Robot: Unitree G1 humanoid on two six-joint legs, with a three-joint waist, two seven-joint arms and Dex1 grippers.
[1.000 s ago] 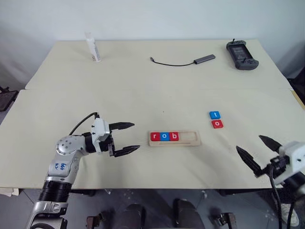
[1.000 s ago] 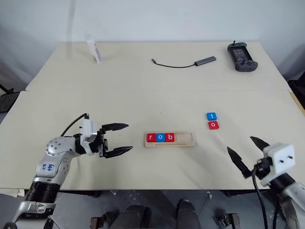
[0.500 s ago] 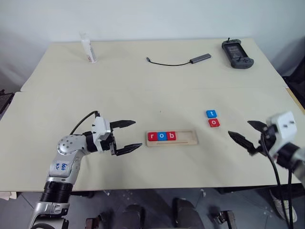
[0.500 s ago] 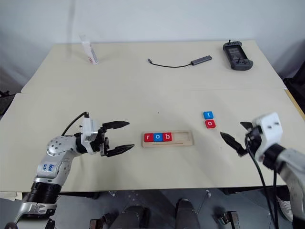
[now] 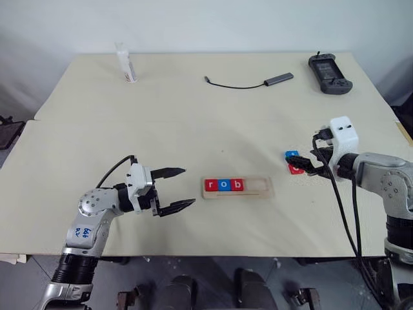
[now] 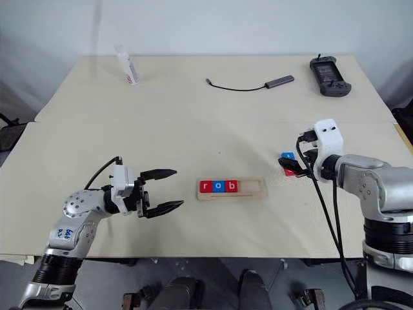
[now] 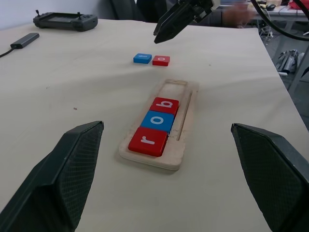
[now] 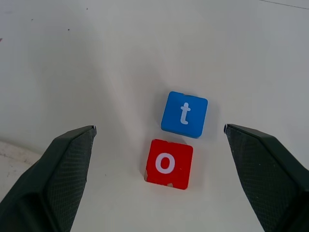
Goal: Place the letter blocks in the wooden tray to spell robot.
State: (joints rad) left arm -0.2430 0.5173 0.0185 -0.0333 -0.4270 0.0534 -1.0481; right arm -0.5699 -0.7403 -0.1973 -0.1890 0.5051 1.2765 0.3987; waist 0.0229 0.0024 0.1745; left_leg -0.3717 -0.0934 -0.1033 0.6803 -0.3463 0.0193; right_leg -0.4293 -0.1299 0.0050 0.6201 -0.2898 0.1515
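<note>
The wooden tray lies at the middle of the table, holding a red r, a blue o and a red b at its left end; its right part is bare. Two loose letter blocks sit to the tray's right: a blue t and a red o, the t just behind the o. My right gripper hovers open just above these two, its fingers spread wide on either side of them. Left of the tray, my left gripper stands open and empty, pointing at the tray's end.
At the table's far side stand a white tube, a dark cable with an adapter and a black handheld controller. A seam crosses the table between these and the tray.
My right arm has swung forward and to the left from the table's front right edge to a spot over the loose t and o tiles, still open. The left gripper has kept its place.
</note>
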